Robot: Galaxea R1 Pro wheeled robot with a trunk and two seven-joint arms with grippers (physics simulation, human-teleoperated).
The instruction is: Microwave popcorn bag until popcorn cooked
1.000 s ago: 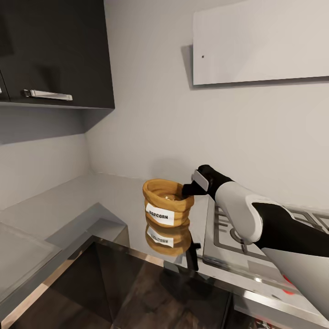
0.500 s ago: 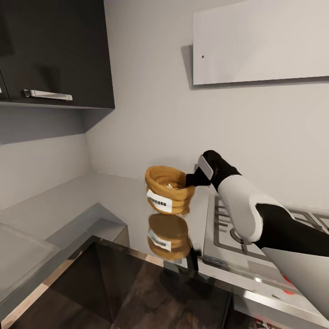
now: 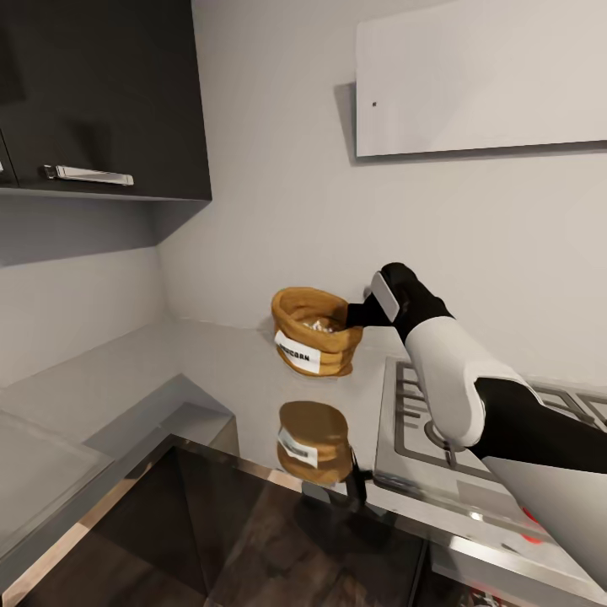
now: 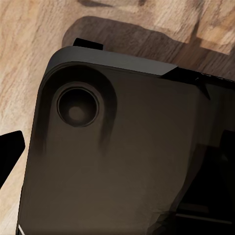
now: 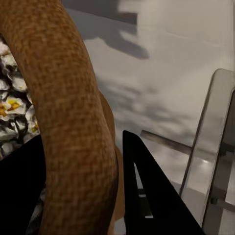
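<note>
You are holding the bag (image 3: 315, 341) clear of the countertop (image 3: 211, 371) with your right gripper (image 3: 358, 315), which is pinching the rolled rim at the bag's 3 o'clock side. In the right wrist view one dark finger (image 5: 147, 191) is sitting outside the rim and the other is pressing from inside, so the thick roll is sandwiched between them. Judging by that, you are gripping the rim because it is the firmest part of a soft sack. The bag is hanging slightly tilted, its mouth up, which is keeping the pale kernels inside from spilling.

The bag is a coarse woven golden-tan cloth, plump and round, with a white label facing roughly 7 o'clock. Its reflection is showing on the smooth brushed-metal top directly beneath it, apart from the bag itself. The hob (image 3: 438, 430) with its grates is lying at the bag's 4 o'clock, under your forearm.

The left wrist view is showing a dark rounded panel over light wood floor; you cannot tell how the left gripper's jaws stand.
</note>
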